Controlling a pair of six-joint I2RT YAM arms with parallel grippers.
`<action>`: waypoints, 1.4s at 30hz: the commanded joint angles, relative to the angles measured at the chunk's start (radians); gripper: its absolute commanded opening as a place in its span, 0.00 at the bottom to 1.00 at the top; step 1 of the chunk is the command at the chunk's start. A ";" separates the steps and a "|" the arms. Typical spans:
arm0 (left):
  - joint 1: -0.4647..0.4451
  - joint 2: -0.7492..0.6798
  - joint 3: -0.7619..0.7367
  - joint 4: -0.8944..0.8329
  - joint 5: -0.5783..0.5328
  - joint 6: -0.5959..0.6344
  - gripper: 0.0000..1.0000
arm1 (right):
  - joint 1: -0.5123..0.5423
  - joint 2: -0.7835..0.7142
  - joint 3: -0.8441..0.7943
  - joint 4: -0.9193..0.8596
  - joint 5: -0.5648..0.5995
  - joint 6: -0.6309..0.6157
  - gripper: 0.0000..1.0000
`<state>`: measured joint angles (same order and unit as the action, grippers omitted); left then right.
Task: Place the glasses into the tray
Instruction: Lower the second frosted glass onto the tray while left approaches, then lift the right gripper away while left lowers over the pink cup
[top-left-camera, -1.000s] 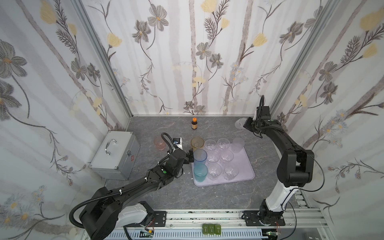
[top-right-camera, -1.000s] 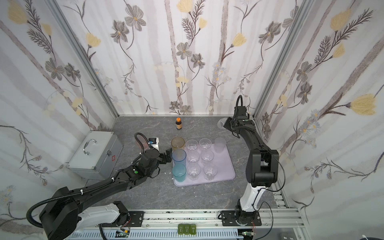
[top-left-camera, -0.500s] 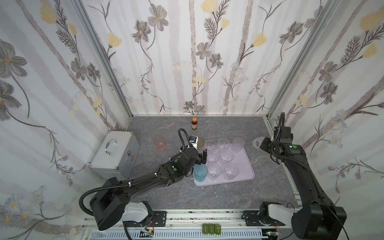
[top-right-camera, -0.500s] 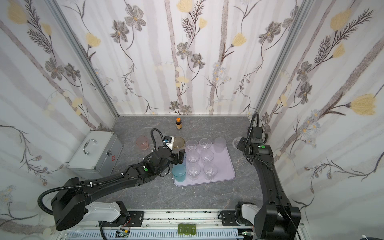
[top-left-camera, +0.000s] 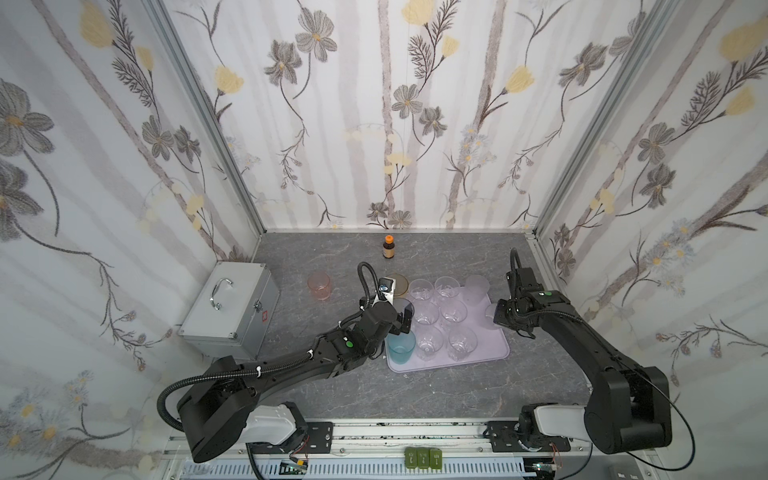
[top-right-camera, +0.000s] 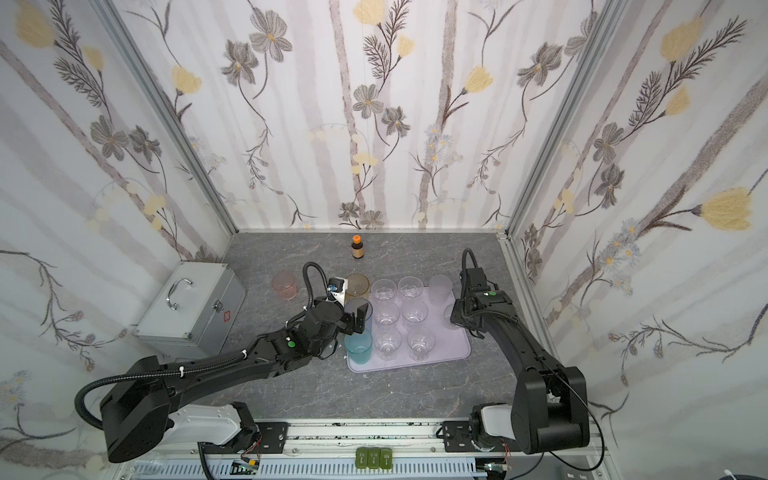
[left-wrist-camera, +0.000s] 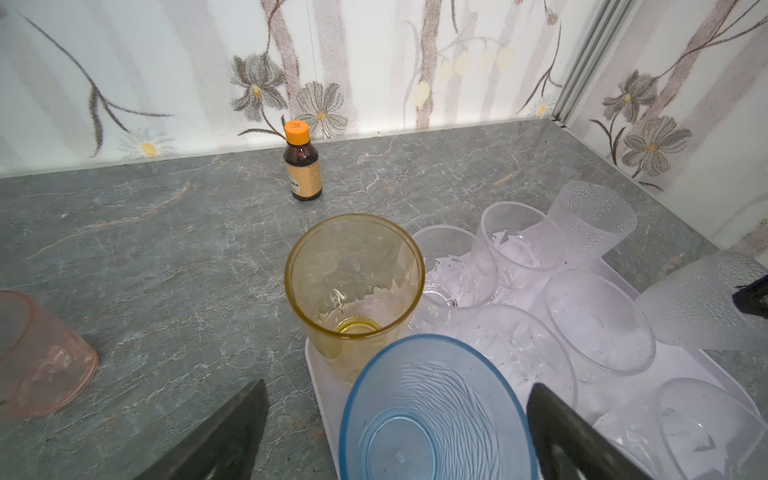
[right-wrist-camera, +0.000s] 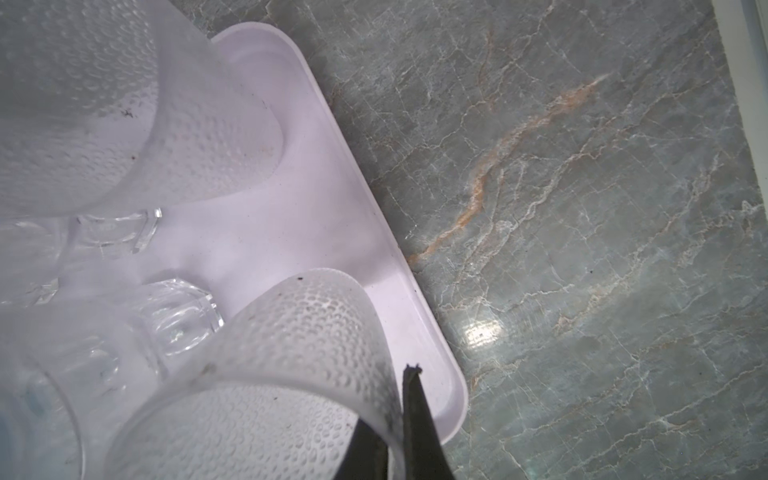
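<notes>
**Right pincer** (right-wrist-camera: 392, 415): clenched on the rim wall of a frosted glass (right-wrist-camera: 291, 374), with one jaw inside the glass and one outside. The glass hangs tilted over the right-hand edge of the tray (right-wrist-camera: 332, 208). Whether it touches the tray floor cannot be told.

**Left pincer** (left-wrist-camera: 399, 388): released, with the jaws wide on either side of the tall blue glass (left-wrist-camera: 432, 415). This glass stands upright along the tray's left edge. The amber glass (left-wrist-camera: 353, 286) is just beside it toward the back wall, and the teal glass (top-left-camera: 401, 349) is just beside it toward the robot bases.

**Tray contents:** six clear faceted glasses (top-left-camera: 453, 309) stand upright in two columns at the middle. A second frosted glass (top-left-camera: 477, 284) stands at the far right corner.

**Off the tray:** the pink glass (top-left-camera: 319, 286) stands on the table (top-left-camera: 415, 395), left of the tray and apart from it. A brown bottle (top-left-camera: 388, 248) stands near the back wall. A metal case (top-left-camera: 230, 307) lies against the left wall.
</notes>
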<state>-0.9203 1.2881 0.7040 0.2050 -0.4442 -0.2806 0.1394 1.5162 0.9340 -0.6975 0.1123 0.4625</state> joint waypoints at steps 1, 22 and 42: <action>0.028 -0.026 -0.031 0.008 -0.004 -0.033 1.00 | 0.015 0.062 0.042 0.044 0.025 -0.018 0.05; 0.205 -0.059 -0.036 -0.061 0.206 -0.139 0.93 | 0.045 0.206 0.140 0.063 -0.029 -0.031 0.23; 0.777 -0.034 0.190 -0.447 0.459 -0.045 0.84 | 0.161 0.060 0.259 0.093 -0.077 0.059 0.46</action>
<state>-0.1886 1.2434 0.8677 -0.1844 -0.0456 -0.3489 0.2764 1.5768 1.1847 -0.6914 0.0574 0.4690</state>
